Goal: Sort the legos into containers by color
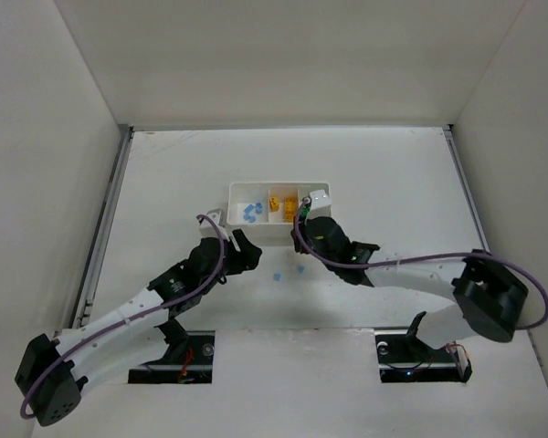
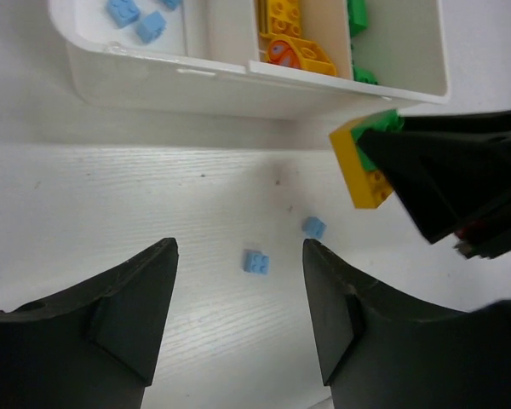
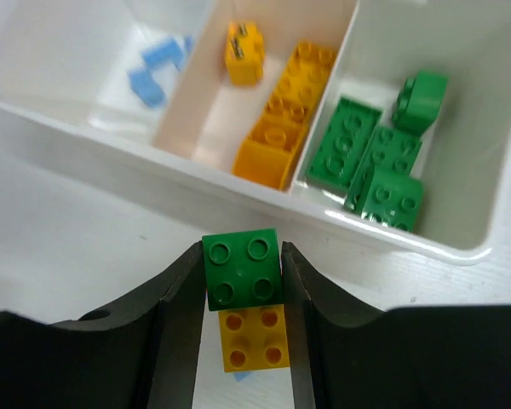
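Note:
My right gripper [image 3: 241, 250] is shut on a green lego [image 3: 243, 269] that is stuck to a yellow lego [image 3: 254, 339]. It holds the pair just in front of the white tray [image 3: 85, 128], by the near wall. The tray's containers hold blue legos [image 3: 157, 68] on the left, yellow legos [image 3: 277, 128] in the middle and green legos [image 3: 375, 166] on the right. My left gripper [image 2: 238, 247] hangs open over the table with nothing between its fingers. Two blue legos [image 2: 255, 262] [image 2: 313, 227] lie on the table just beyond its fingertips.
The held green and yellow pair [image 2: 362, 166] and the right gripper's dark fingers [image 2: 443, 179] sit close to the right of my left gripper. From above, the tray [image 1: 256, 185] lies mid-table with both grippers at its near side. White walls enclose the table.

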You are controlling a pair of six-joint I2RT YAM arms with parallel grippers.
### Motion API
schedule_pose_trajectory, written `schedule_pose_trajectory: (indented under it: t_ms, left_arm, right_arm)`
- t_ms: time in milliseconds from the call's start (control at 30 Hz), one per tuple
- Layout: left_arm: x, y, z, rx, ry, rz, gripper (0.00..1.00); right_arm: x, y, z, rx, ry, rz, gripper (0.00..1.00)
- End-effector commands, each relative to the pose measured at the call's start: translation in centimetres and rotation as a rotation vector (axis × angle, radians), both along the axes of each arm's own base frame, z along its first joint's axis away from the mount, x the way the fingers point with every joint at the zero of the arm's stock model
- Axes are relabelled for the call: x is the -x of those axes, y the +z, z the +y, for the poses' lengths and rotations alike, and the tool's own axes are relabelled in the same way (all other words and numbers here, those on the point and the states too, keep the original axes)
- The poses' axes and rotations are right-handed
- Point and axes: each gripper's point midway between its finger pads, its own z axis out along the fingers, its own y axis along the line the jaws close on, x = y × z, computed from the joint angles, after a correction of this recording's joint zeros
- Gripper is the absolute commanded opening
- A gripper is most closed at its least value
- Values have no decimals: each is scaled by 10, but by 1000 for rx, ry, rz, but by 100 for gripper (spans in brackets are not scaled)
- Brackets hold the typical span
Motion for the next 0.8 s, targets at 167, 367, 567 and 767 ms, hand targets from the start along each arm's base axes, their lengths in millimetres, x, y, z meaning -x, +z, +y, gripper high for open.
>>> schedule_pose_trajectory:
  t_ms: [167,367,567,767]
  left_arm:
    - [8,49,-52,226,-115,-131,65]
    - [2,71,-59,323,-80,-223,66]
    - [-2,66,-69,303,-91,-227,62]
    - [-3,63,-80,291,-107,-224,56]
  right_arm:
    - [6,90,10,-321,-39,-80,29]
    - [11,107,38,-445,-18,-52,28]
    - [15,117,51,-519,-2,-37,28]
    - [18,128,57,-609,12,-23,28]
